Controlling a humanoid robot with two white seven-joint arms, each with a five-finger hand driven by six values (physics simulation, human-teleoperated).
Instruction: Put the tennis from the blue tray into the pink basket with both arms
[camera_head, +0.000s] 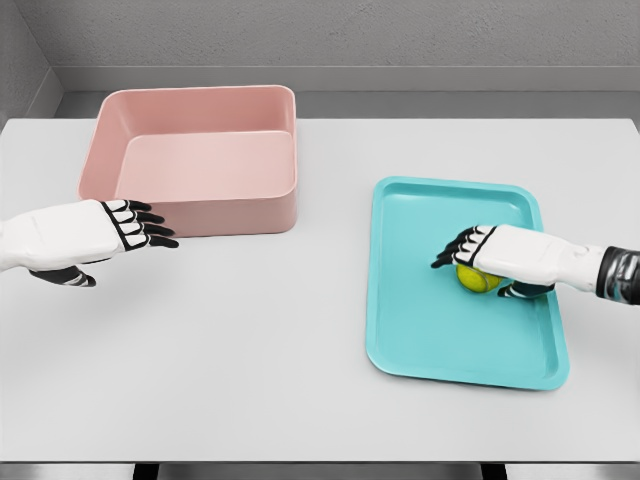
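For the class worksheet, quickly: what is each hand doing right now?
Left hand: open, fingers extended, holding nothing, in front of the pink basket.
Right hand: over the tennis ball on the blue tray; grasp cannot be told.

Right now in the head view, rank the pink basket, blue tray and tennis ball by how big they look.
1. Pink basket and blue tray: similar, too close to rank.
2. Tennis ball: far smallest, partly covered by the right hand.
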